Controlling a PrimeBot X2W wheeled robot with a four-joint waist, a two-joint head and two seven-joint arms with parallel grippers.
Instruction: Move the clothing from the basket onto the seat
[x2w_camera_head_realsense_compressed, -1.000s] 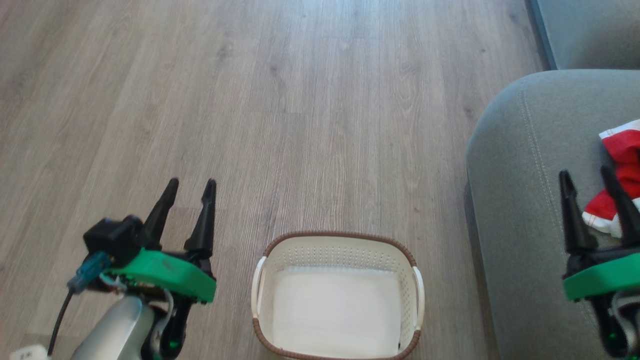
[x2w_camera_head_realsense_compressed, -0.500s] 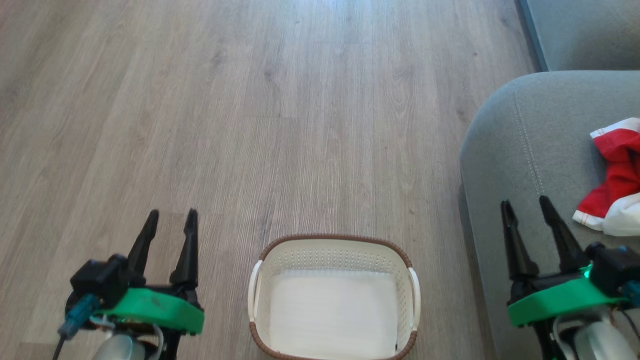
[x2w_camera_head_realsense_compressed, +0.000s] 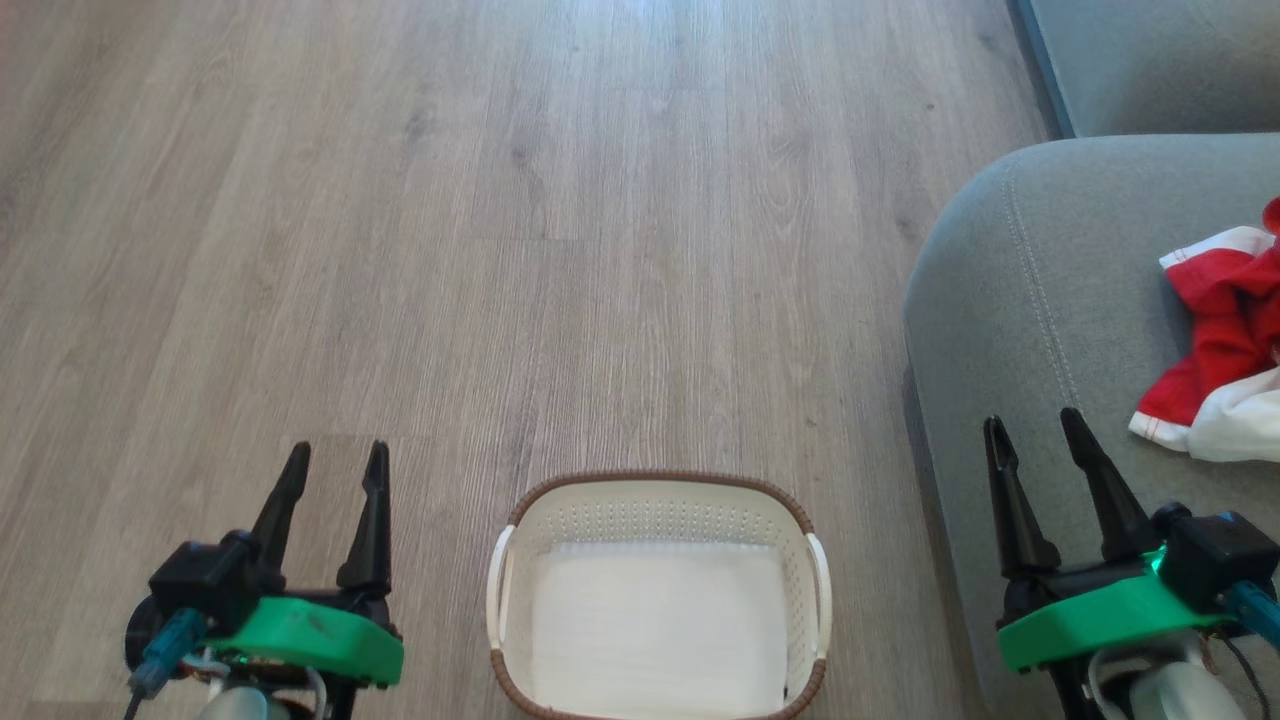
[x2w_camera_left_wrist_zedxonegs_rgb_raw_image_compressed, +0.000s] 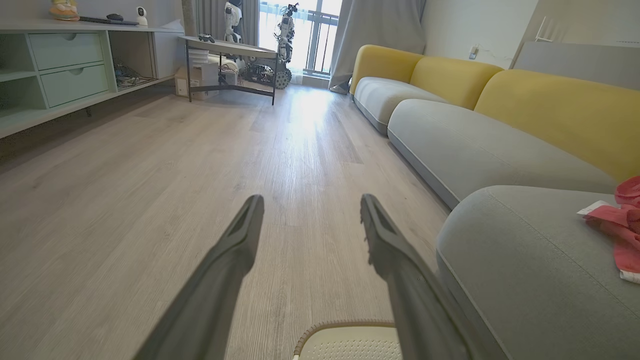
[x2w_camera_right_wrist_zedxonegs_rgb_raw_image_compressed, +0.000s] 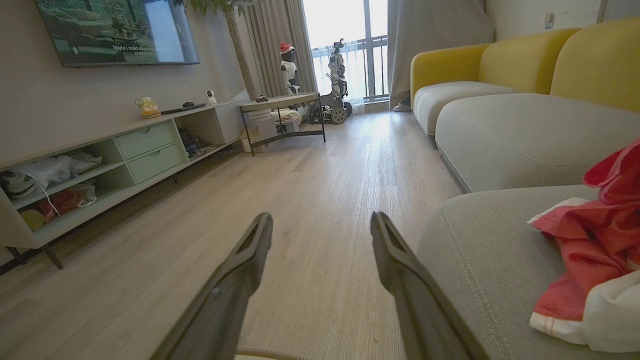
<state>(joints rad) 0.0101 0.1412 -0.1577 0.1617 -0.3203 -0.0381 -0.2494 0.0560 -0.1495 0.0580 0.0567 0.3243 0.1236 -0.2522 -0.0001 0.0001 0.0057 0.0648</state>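
While the left gripper (x2w_camera_head_realsense_compressed: 339, 448) and right gripper (x2w_camera_head_realsense_compressed: 1031, 417) gape empty, the basket (x2w_camera_head_realsense_compressed: 660, 515) sits mouth-up; long axis left-right.

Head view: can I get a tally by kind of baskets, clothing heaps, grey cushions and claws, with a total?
Baskets: 1, the basket, empty.
Clothing heaps: 1, the clothing, lying on the seat.
Grey cushions: 2, the seat and a farther cushion.
Claws: 2, left claw and right claw, both open.
Total: 6.
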